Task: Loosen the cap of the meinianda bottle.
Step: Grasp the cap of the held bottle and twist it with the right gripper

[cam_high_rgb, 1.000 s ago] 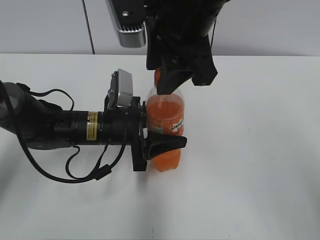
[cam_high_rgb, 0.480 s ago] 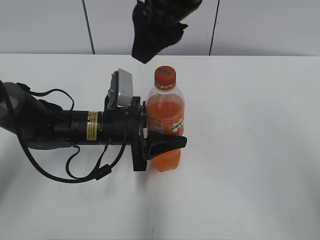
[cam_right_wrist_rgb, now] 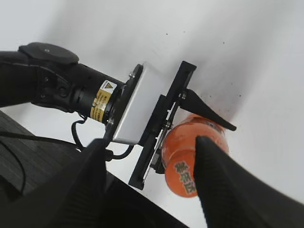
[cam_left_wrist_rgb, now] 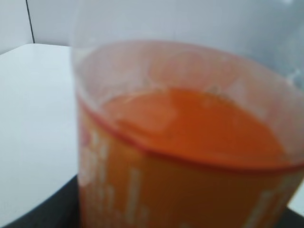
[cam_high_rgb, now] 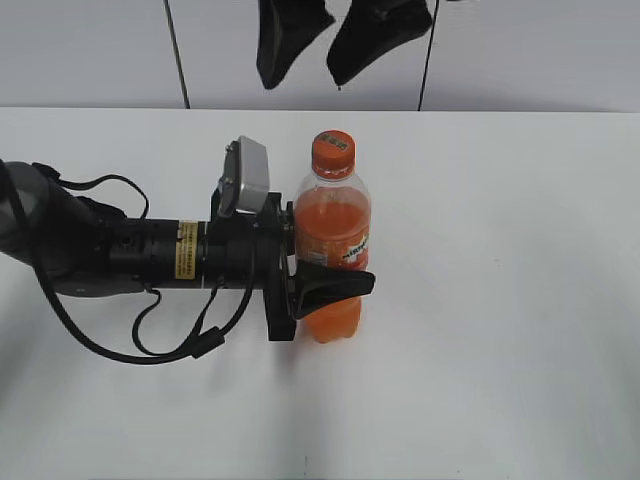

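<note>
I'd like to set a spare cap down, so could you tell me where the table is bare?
The table lies bare right of the meinianda bottle and along the front edge. The left is crowded: the left gripper clamps the bottle, cables trailing.
</note>
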Tool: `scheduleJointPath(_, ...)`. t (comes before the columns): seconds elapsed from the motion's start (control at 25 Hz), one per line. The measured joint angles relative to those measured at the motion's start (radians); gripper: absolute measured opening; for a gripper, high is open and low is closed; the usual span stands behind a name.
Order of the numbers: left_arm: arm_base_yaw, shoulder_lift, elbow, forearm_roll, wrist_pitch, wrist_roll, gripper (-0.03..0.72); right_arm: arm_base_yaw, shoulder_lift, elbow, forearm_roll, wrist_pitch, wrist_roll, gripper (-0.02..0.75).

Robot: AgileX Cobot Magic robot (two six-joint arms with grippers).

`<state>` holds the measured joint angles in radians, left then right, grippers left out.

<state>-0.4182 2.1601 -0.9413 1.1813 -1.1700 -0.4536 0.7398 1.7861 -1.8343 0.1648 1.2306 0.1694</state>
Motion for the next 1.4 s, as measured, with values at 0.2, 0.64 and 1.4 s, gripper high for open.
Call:
scheduleJointPath(0.2,0.0,-0.001,0.0,0.0,0.004,-0.002,0.415,0.002,-0.05,0.024,-0.059,0.0,0.199,0.439)
scheduleJointPath(0.64,0.0,-0.001,-0.001,0.0,0.004,-0.005,0.415,0.002,-0.055,0.121,-0.066,0.0,0.331,0.439)
scheduleJointPath(1.4,-0.001,-0.001,-0.001,0.0,0.006,-0.006,0.415,0.002,0.002,0.121,-0.07,0.0,0.359,0.439)
